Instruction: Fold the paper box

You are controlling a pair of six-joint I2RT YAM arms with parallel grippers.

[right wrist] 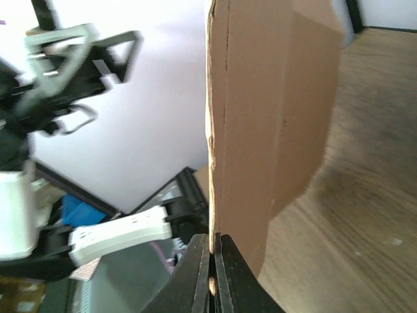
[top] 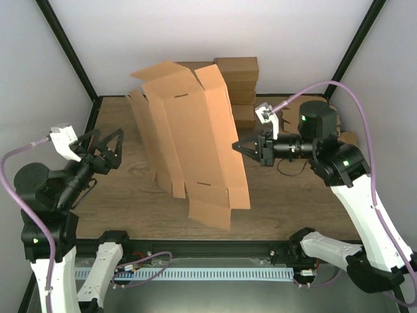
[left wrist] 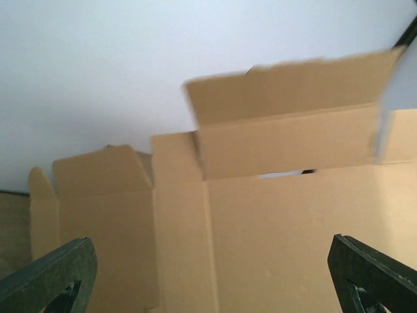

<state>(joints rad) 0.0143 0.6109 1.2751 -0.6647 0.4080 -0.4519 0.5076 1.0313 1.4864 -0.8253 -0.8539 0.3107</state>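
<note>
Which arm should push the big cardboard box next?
Probably the left: the left gripper is open, free and facing the paper box, while the right gripper is shut on its edge.

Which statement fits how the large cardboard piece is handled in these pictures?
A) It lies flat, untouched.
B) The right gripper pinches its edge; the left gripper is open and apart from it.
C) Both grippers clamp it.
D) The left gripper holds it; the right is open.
B: the right gripper is shut on one edge of the paper box, which stands on end, while the left gripper is wide open and clear of it.
</note>
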